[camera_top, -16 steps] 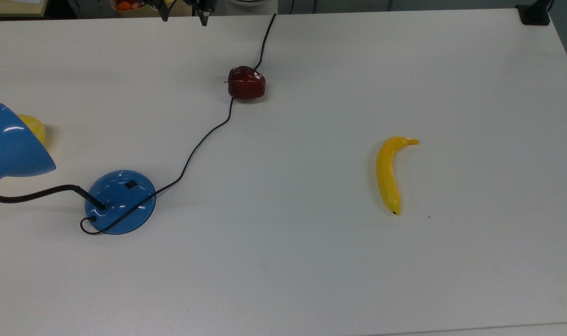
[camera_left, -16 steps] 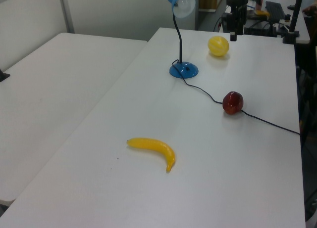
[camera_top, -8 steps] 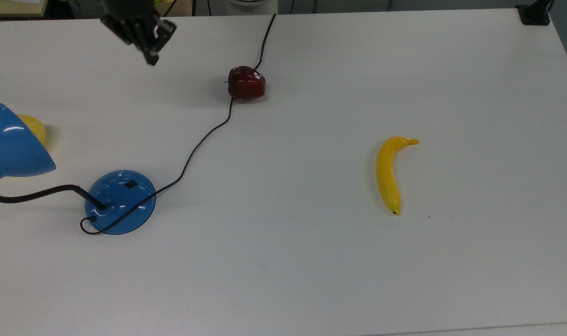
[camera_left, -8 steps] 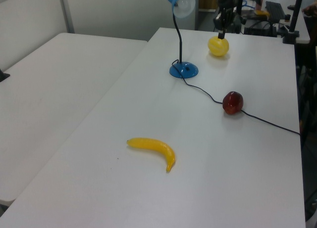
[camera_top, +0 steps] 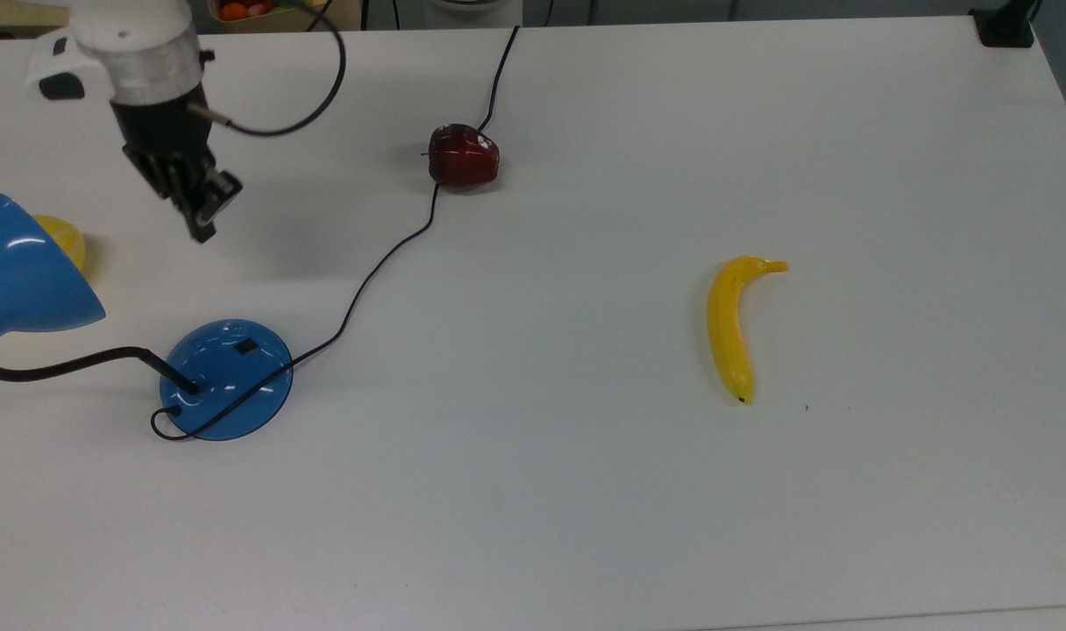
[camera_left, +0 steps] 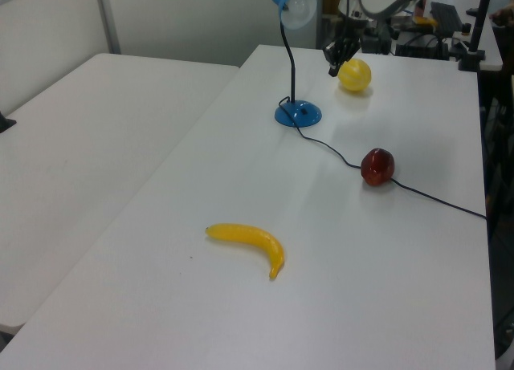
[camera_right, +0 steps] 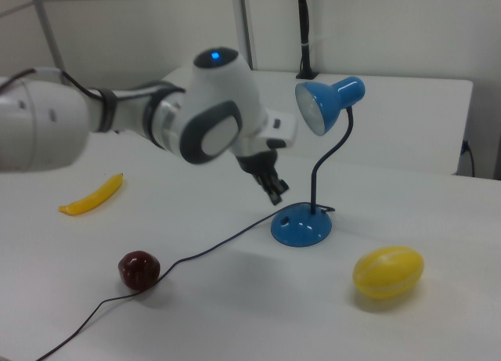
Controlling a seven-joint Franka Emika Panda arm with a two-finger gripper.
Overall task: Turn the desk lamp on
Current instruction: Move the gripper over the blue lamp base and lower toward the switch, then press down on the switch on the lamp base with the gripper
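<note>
1. Approaching was the step in hand: the pincer, fingers together and empty, hung above the bench, short of the desk lamp.
2. Next, it needed to descend onto the black switch on the base, near the top view's left.

1. One desk lamp, blue, with a single cone shade, a single round base and a single black cord.
2. One red apple.
3. One banana.
4. One round yellow fruit, possibly a lemon.
5. One robot arm with one gripper.
6. Two white tables, side by side in the left view.
</note>
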